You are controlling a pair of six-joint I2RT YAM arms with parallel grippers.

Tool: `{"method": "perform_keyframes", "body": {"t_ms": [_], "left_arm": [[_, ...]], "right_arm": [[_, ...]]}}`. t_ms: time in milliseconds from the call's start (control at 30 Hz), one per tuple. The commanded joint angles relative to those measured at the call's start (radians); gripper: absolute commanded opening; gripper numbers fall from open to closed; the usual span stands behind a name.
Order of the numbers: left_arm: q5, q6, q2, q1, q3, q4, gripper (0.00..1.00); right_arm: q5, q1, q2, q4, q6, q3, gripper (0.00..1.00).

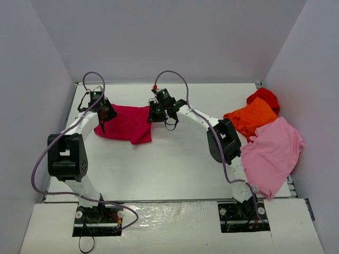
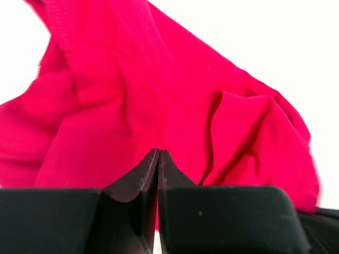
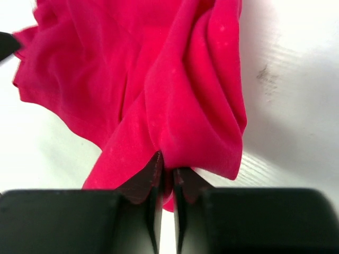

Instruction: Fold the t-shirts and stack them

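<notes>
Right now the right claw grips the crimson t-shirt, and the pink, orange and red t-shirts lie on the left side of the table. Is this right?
Not the side: the pink t-shirt, orange t-shirt and red t-shirt lie on the right side of the table, as the top external view shows. The right claw does grip the crimson t-shirt.

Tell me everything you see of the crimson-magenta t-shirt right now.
The crimson-magenta t-shirt is plain soft cloth, creased and bunched in folds, spread between the two arms at the far left of the white table. The left gripper is shut and empty over its left part, the right gripper shut on its right edge. It is apart from the other shirts.
</notes>
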Motion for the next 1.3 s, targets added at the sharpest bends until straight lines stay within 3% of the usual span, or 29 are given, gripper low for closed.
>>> {"method": "perform_keyframes", "body": {"t_ms": [0, 200, 667, 767, 833, 867, 1033, 1267], "left_arm": [[0.061, 0.008, 0.068, -0.031, 0.083, 0.075, 0.0], [0.066, 0.011, 0.128, -0.058, 0.066, 0.109, 0.0], [0.091, 0.009, 0.192, -0.081, -0.075, 0.212, 0.0], [0.093, 0.017, 0.199, -0.084, -0.092, 0.218, 0.0], [0.098, 0.024, 0.206, -0.086, -0.107, 0.224, 0.0], [0.1, 0.025, 0.209, -0.086, -0.118, 0.225, 0.0], [0.117, 0.0, 0.213, -0.101, -0.175, 0.274, 0.0], [0.092, -0.056, 0.19, -0.239, -0.204, 0.273, 0.0]], "right_arm": [[-0.014, -0.016, -0.098, 0.046, -0.038, 0.042, 0.15], [-0.019, -0.024, -0.102, 0.047, -0.032, 0.041, 0.43], [-0.027, -0.022, -0.191, 0.051, 0.013, -0.071, 0.47], [0.051, 0.004, -0.321, 0.065, 0.028, -0.17, 0.62], [0.104, 0.026, -0.385, 0.073, 0.047, -0.283, 0.83], [0.115, 0.041, -0.426, 0.085, 0.066, -0.348, 0.88], [0.141, 0.09, -0.573, 0.198, 0.135, -0.577, 0.9], [0.167, 0.15, -0.604, 0.232, 0.192, -0.694, 0.88]]}}
